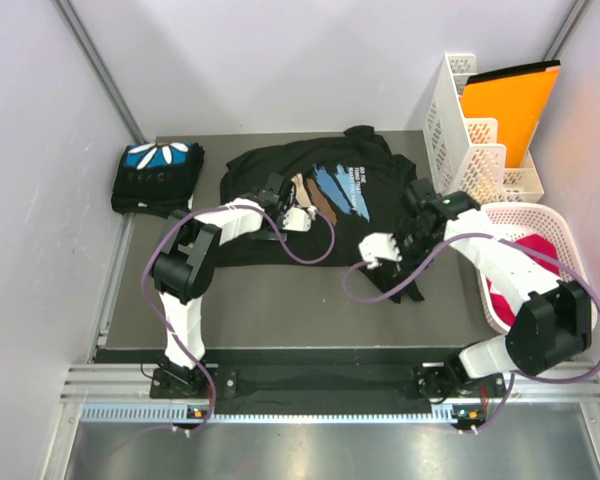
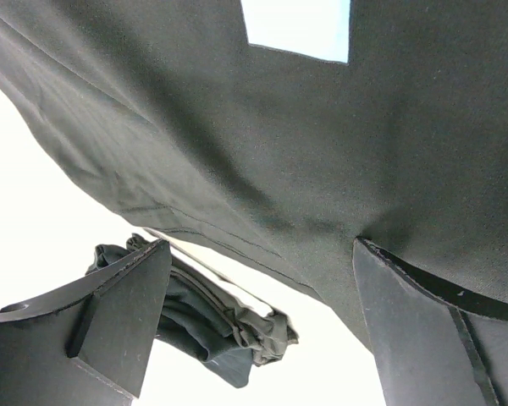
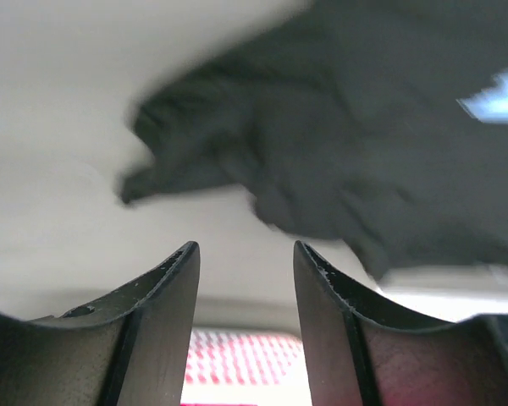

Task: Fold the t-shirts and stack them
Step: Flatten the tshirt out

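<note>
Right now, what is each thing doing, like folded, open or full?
petal t-shirt: folded, lying at the table's far left.
brush-stroke t-shirt: spread out, print up, not folded yet.
left gripper: open, over the black cloth.
right gripper: open, holding nothing.
basket: has red cloth in it.
orange folder: standing upright in the white rack.
</note>
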Controlling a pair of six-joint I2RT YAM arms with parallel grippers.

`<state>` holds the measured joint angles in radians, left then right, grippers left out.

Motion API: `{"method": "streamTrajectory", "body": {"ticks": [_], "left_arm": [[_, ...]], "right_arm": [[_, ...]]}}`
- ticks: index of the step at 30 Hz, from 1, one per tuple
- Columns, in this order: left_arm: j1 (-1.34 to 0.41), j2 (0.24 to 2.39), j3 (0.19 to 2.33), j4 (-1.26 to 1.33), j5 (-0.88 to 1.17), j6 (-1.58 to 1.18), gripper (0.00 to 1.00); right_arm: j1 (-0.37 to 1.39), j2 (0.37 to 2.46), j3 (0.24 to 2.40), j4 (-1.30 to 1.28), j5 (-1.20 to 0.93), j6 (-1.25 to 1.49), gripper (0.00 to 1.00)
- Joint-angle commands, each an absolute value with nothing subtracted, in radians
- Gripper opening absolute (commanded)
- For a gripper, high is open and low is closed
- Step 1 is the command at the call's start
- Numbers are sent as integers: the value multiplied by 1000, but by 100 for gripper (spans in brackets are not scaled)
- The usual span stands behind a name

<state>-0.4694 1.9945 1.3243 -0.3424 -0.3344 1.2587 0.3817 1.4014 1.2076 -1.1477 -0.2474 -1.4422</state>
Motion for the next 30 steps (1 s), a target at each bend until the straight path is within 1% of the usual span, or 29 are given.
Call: {"method": "streamTrajectory", "body": {"ticks": [1, 2, 6, 9, 12, 18, 30], "left_arm": [[-474, 2002, 1355, -313, -325, 1252, 93], [-472, 2002, 1353, -314, -322, 1249, 93], [-474, 1994, 1350, -310, -301, 1204, 93], [-476, 1970, 1371, -316, -253, 1125, 93], [-477, 1934, 1378, -314, -216, 1059, 94], [-476, 1928, 1356, -316, -235, 1017, 94], [-476, 1893, 1371, -334, -238, 974, 94]], "right_arm": [[486, 1436, 1154, -1166, -325, -1421, 48], [517, 1446, 1152, -1169, -336, -1411, 48], [543, 1505, 1144, -1141, -341, -1390, 46], [529, 1526, 1152, -1128, -336, -1365, 45], [502, 1502, 1131, -1137, -354, -1356, 45], [534, 1445, 1014, -1112, -342, -1356, 47], [578, 1552, 986, -980, -348, -1261, 47]]}}
